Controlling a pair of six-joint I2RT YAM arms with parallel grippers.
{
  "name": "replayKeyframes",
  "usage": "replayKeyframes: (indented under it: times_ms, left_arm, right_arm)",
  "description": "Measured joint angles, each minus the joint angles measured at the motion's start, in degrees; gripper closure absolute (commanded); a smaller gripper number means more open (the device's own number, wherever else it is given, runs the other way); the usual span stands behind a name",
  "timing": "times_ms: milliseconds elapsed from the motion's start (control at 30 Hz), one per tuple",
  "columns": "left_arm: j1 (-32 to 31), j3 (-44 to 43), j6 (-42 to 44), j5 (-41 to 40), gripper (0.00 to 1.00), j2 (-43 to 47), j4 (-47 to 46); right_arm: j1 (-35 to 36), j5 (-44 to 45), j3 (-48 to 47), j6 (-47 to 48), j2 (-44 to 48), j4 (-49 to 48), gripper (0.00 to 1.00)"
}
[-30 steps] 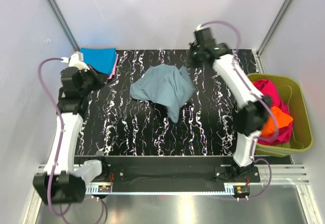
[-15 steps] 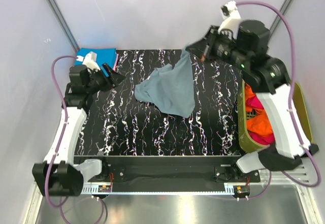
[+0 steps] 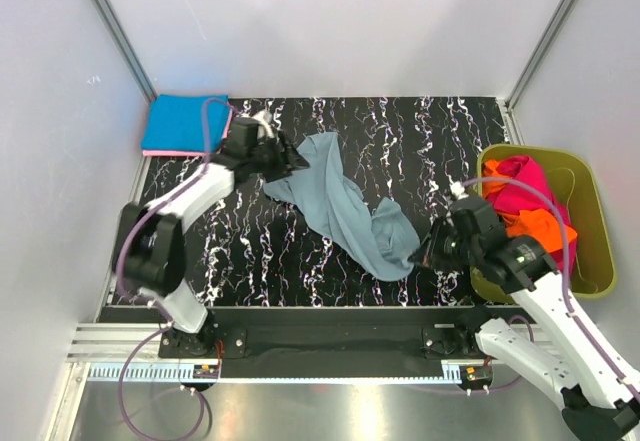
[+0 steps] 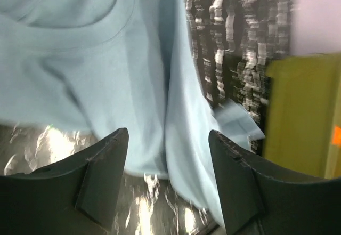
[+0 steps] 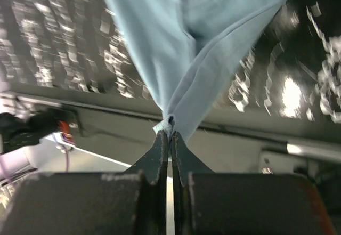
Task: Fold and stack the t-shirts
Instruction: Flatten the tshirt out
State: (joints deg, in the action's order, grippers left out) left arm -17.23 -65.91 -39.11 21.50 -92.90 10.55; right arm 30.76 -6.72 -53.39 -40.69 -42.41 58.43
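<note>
Far-left corner: folded stack point(image 3: 183, 124), bright blue on top, now left alone. L gripper point(image 3: 283, 158) has quit the stack and swung over to the collar end of the grey-blue shirt point(image 3: 345, 211); jaws released, spread wide over the cloth, nothing gripped. Shirt now lies strung out diagonally across the counter point(image 3: 250, 261), no longer bunched mid-counter. R gripper point(image 3: 425, 251) has dragged one corner to the near right, jaws clenched on that cloth. Tub point(image 3: 595, 231) at right holds magenta shirt point(image 3: 520, 181) and orange shirt point(image 3: 540, 231). Judgement: spreading underway; L grip at collar end req'd before flattening
</note>
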Motion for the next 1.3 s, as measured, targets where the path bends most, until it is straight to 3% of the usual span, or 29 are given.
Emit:
replayKeyframes:
  times_ms: [167,300,433,567,700,733,767,800,1033,1200,1300]
  left_arm:
    - [-6.58,-13.51,-1.44,-10.14,0.23,-15.65,0.59]
    - [-9.77,-22.49,-2.12,-16.96,0.22,-23.34,0.96]
    - [-10.60,-29.66,-2.58,-19.10,0.28,-29.40,0.46]
    - [-9.94,-30.51,-3.21,-19.17,0.34,-32.57,0.17]
    - [-9.40,-30.53,-2.38,-18.91,0.63,-34.64,0.42]
    - [-9.31,-30.82,-1.86,-18.69,0.85,-34.97,0.57]
    - [-9.25,-31.39,-1.36,-18.49,0.94,-35.36,0.66]
    - [-9.22,-32.37,-0.44,-18.23,1.00,-35.65,0.68]
    - [-8.31,-39.82,6.29,-17.59,1.00,-32.72,3.17]
    - [-4.42,-40.15,11.06,-16.94,1.00,-20.39,5.38]
    - [-0.11,-41.55,12.41,-16.52,1.00,-11.10,5.75]
  right_arm:
    - [0.00,-0.28,2.97,-2.58,1.42,2.10,1.00]
    - [0.00,-0.24,3.85,-4.20,3.48,1.88,1.00]
    - [0.00,-0.17,5.88,-6.38,6.23,1.90,1.00]
    - [0.00,0.44,6.60,-9.01,9.64,2.71,1.00]
    - [0.00,2.05,6.21,-10.32,11.43,3.87,1.00]
    - [0.00,2.64,5.92,-10.40,11.37,4.15,1.00]
    - [0.00,3.10,5.57,-10.43,11.10,4.33,1.00]
    - [0.00,3.32,5.22,-10.40,10.78,4.50,1.00]
    - [0.00,9.84,0.92,-10.36,6.25,4.46,1.00]
    - [0.00,20.39,-5.75,-9.38,1.18,4.35,1.00]
    - [-0.04,26.08,-16.22,-4.79,-8.04,2.71,1.00]
